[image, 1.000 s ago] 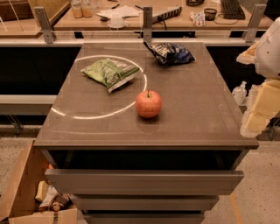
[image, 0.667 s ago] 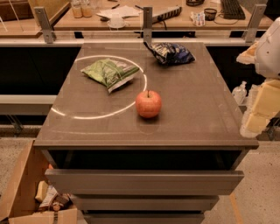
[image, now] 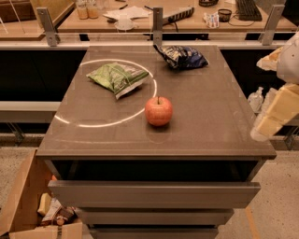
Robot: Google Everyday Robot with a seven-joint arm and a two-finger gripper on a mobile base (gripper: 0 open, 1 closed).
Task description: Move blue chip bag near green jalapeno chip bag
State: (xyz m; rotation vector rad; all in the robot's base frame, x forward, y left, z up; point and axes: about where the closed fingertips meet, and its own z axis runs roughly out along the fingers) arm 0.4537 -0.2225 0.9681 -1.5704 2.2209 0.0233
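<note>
On the bench [image: 210, 126], blue chip bag [image: 182, 57] at 12 o'clock, green jalapeno chip bag [image: 117, 78] at 10, gripper [image: 273, 116] beyond 3, cannot tell its state.

No legible text anywhere, lettering on blue chip bag [image: 181, 57] unreadable, gripper [image: 267, 122] at view's right edge

Office lab, desks [image: 70, 23] with keyboard [image: 247, 8] behind counter [image: 201, 126], gripper [image: 268, 122] at right edge
</note>
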